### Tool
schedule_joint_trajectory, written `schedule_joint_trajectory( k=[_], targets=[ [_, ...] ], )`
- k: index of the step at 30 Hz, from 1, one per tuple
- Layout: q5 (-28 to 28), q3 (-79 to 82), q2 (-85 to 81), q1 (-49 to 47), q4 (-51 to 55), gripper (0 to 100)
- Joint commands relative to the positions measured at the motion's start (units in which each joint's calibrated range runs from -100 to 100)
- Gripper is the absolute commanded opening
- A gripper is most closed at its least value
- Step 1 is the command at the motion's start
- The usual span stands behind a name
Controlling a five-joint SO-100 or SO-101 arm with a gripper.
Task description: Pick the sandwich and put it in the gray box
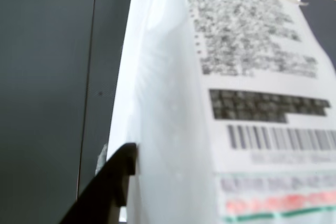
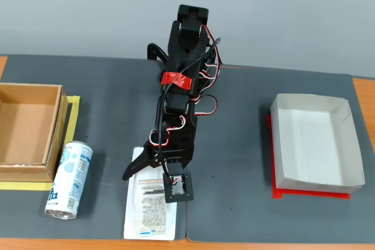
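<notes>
Straddling the sandwich (image 2: 150, 203), the gripper (image 2: 153, 171) is being held low over the packet's upper end, its fingers spread wide and nothing gripped as yet. In the wrist view one dark finger (image 1: 107, 190) is seen at the packet's (image 1: 220, 103) left edge, apparently so that the narrow width can be pinched. The gray box (image 2: 345, 144) is lying empty, well apart to the fingers' right in the fixed view; the drink can (image 2: 69, 180) is lying to their left.
</notes>
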Motion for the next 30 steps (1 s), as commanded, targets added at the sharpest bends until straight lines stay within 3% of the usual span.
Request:
schedule_joint_trajectory(
  k=[1,9,20,30],
  targets=[
    [0.13,-2.92,-0.04,1.56,-0.74,47],
    [0.18,-2.29,0.72,2.68,-0.74,46],
    [-0.19,-2.11,-0.04,2.91,-0.30,1],
    [-0.24,-2.11,-1.06,2.98,0.13,2]
  ],
)
